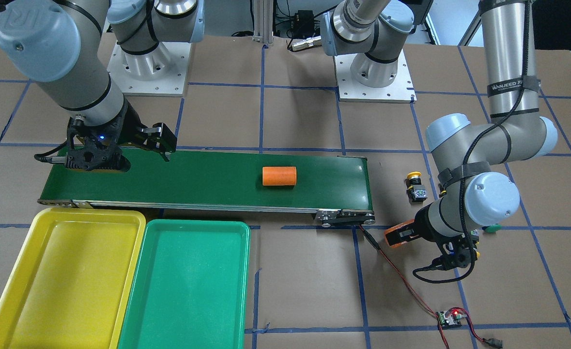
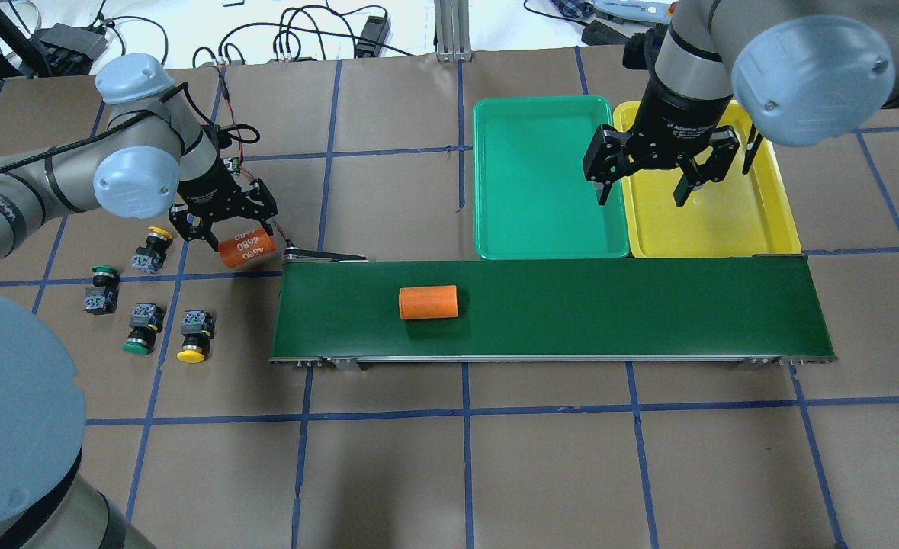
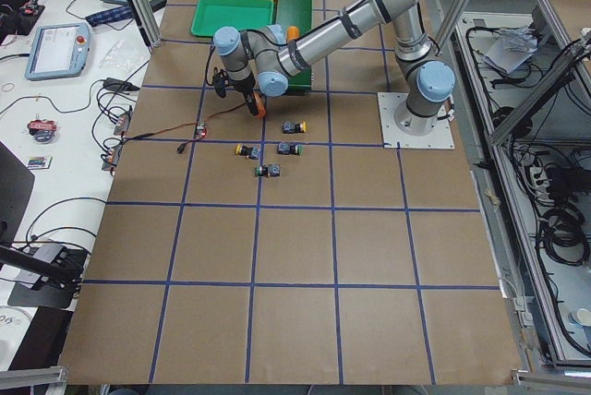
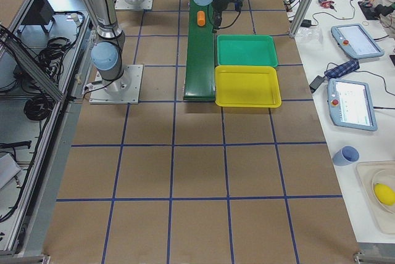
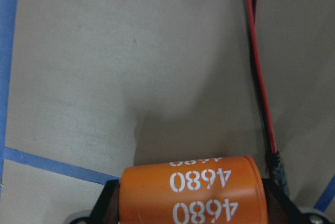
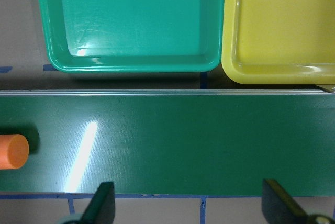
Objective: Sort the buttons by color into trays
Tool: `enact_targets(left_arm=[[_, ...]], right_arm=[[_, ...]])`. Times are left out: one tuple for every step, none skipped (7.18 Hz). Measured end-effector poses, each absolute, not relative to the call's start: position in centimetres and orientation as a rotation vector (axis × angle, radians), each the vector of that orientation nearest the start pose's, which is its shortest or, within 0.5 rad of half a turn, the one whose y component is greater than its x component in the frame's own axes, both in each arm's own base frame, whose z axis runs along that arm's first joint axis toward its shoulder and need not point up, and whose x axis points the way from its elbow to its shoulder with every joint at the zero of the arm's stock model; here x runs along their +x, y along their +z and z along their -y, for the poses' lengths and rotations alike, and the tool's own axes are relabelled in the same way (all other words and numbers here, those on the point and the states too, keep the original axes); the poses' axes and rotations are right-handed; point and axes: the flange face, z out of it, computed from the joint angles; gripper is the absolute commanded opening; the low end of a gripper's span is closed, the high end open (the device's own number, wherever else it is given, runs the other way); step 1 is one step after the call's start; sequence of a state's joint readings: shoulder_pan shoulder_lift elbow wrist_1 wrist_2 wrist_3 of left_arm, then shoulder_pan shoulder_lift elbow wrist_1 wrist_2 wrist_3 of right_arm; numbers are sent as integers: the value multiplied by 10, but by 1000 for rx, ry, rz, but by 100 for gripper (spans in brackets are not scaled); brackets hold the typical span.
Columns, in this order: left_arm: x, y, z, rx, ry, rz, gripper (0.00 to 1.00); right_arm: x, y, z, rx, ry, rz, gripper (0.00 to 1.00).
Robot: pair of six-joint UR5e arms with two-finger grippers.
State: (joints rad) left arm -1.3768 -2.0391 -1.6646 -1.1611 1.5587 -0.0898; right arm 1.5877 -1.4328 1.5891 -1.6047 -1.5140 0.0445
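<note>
The worktop (image 2: 541, 457) carries a long belt (image 2: 609, 305). Along its far side the green tray (image 2: 541, 183) and yellow tray (image 2: 716, 221) sit touching. The right tool (image 2: 640, 198) hangs spread above the belt's tray end, gripping nothing. The left tool (image 2: 242, 238) pinches a 4680 cylinder (image 2: 249, 250) just off the belt's other end — a plain cylinder (image 2: 428, 302) lies on the belt. The four buttons (image 2: 140, 324) sit on the worktop beside the left tool, well apart from the trays. A wire (image 5: 259, 77) runs past that tool.

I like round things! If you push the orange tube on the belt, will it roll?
Probably: the orange tube lies on its round side on the flat belt, so a nudge could roll it across. It looks smooth, maybe slippery.
</note>
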Motion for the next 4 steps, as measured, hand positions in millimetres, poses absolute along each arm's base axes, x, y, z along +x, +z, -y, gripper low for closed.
enact_targets(left_arm=[[-18, 242, 625, -419, 237, -3124, 0], [-28, 260, 623, -384, 229, -3129, 0], [-45, 277, 616, -328, 209, -3139, 0], [-73, 292, 601, -248, 184, -3144, 0]], right_arm=[[148, 411, 530, 48, 192, -3082, 100], [148, 411, 530, 48, 192, -3082, 100], [148, 411, 530, 48, 192, -3082, 100], [148, 411, 530, 48, 194, -3083, 100]])
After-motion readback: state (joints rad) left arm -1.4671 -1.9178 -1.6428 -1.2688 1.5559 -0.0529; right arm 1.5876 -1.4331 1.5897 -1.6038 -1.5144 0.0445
